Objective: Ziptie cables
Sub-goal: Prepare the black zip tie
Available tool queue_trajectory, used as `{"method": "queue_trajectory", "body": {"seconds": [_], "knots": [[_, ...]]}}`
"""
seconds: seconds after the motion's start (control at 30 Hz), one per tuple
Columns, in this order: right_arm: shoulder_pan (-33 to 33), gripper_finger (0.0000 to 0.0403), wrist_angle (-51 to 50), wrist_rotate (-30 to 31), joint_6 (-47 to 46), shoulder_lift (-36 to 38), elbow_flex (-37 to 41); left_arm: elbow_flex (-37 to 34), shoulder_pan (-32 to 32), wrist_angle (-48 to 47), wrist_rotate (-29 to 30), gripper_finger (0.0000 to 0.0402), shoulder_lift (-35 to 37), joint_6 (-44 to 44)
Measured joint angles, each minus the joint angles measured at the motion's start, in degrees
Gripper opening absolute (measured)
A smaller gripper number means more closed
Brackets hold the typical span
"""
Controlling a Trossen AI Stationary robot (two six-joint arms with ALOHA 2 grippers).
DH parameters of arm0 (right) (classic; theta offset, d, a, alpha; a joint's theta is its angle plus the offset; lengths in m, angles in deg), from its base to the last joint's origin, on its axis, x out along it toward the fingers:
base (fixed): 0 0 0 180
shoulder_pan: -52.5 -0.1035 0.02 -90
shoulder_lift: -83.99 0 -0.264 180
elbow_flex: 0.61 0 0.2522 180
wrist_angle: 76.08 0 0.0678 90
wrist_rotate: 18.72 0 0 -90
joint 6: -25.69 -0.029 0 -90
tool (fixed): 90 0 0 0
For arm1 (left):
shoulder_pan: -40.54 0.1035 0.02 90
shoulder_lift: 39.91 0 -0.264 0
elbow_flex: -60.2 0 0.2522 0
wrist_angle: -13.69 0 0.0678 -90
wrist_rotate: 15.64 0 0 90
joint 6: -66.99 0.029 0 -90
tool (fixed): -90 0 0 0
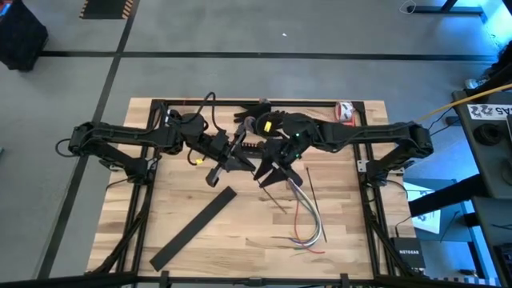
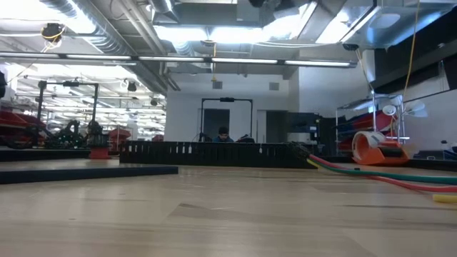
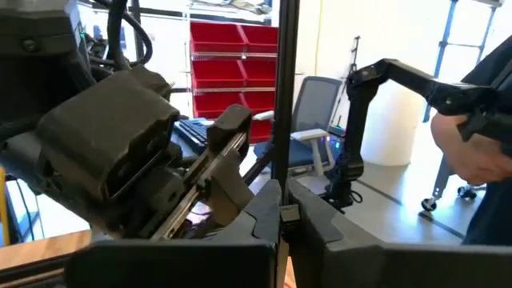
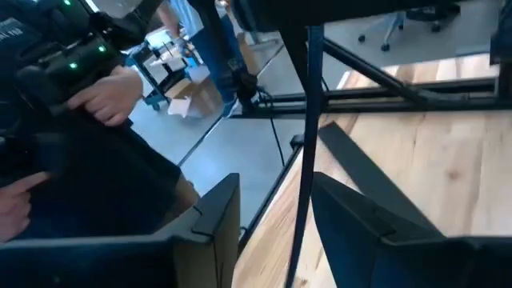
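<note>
Grey, white and red thin curved cables (image 1: 308, 218) lie unbound toward the wooden worktop's (image 1: 240, 248) right front. The thin dark plastic ziptie (image 4: 306, 120) stands clamped in the shut left gripper (image 1: 238, 150); the right gripper (image 1: 268, 174) straddles it, half open. Looping and cinching remain.

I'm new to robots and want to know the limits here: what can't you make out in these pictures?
- High view: where the ziptie meets the right gripper; too thin, arm overlaps.
- High view: how the cables cross; too small.
- Low view: both grippers out of frame.
- Left wrist view: table mostly out of frame.
</note>
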Motion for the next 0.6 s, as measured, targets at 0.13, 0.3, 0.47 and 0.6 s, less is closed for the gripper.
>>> {"method": "queue_trajectory", "body": {"seconds": [0.13,0.3,0.47,0.6], "knots": [[-0.1,0.0119,2.2,0.0,-0.1,-0.2,-0.1,0.0,0.1,0.1,0.0,0.0002,0.0,0.1],[-0.1,0.0031,1.3,0.0,1.0,-0.4,0.0,0.0,0.1,0.0,0.0,0.0008,0.0,-0.1],[-0.1,0.0010,1.1,2.8,2.2,-0.3,0.0,0.0,0.5,-0.2,3.1,0.0020,0.0,-3.2],[-0.1,0.0003,-0.2,7.3,2.3,-0.1,0.0,0.0,1.6,-4.1,6.8,0.0042,2.2,-3.0]]}}
